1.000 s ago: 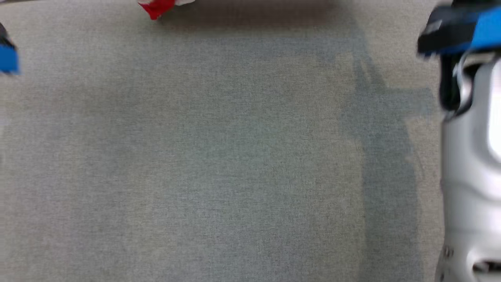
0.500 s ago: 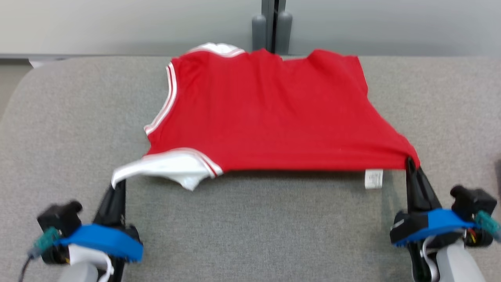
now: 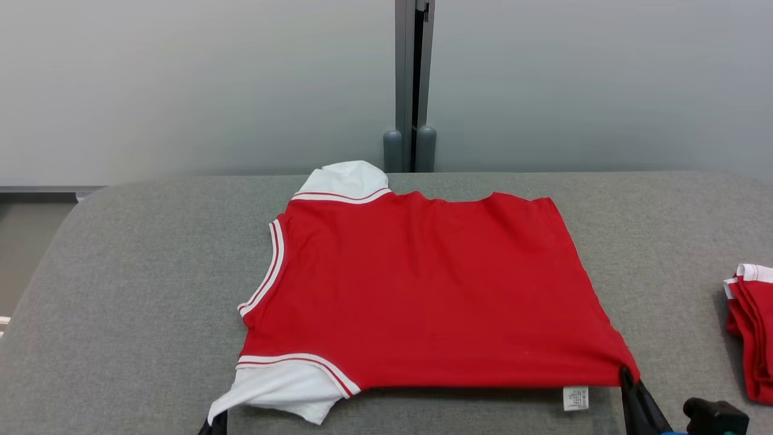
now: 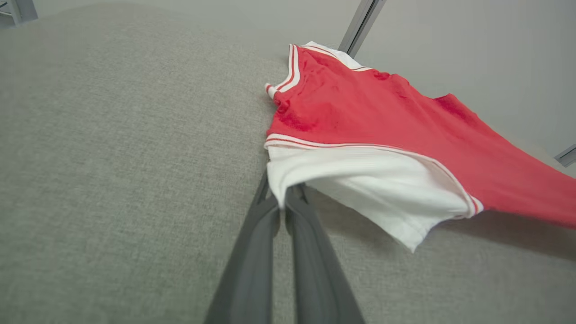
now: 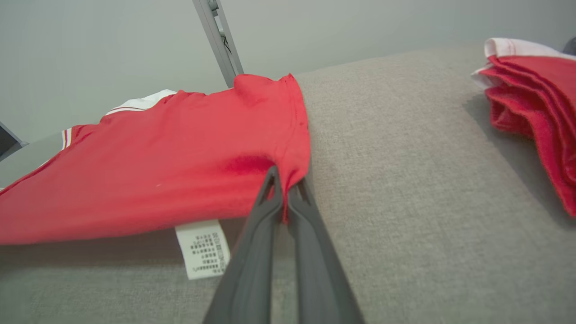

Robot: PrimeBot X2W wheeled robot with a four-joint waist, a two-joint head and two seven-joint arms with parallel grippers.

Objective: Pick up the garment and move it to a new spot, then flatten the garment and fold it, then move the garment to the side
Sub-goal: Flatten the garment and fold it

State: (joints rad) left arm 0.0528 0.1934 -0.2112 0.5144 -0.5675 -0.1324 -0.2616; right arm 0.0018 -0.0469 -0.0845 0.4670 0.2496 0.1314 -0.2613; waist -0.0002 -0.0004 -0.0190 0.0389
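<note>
The garment (image 3: 423, 296) is a red shirt with white, red-striped sleeves, spread across the grey table with its near edge lifted. My left gripper (image 4: 282, 204) is shut on the tip of the white sleeve (image 4: 373, 180); in the head view its fingertips (image 3: 214, 425) peek in at the bottom edge under that sleeve. My right gripper (image 5: 284, 191) is shut on the garment's red near-right corner (image 3: 622, 362), beside the hanging white care label (image 5: 202, 249).
A folded pile of red and white garments (image 3: 752, 329) lies at the table's right edge. The grey fabric table (image 3: 133, 290) has bare room on the left and in front. A grey wall with a metal post (image 3: 412, 84) stands behind.
The head camera has tilted up, from bare table to the whole garment and wall. Both grippers keep their hold on the near edge, and the garment now lies flatter.
</note>
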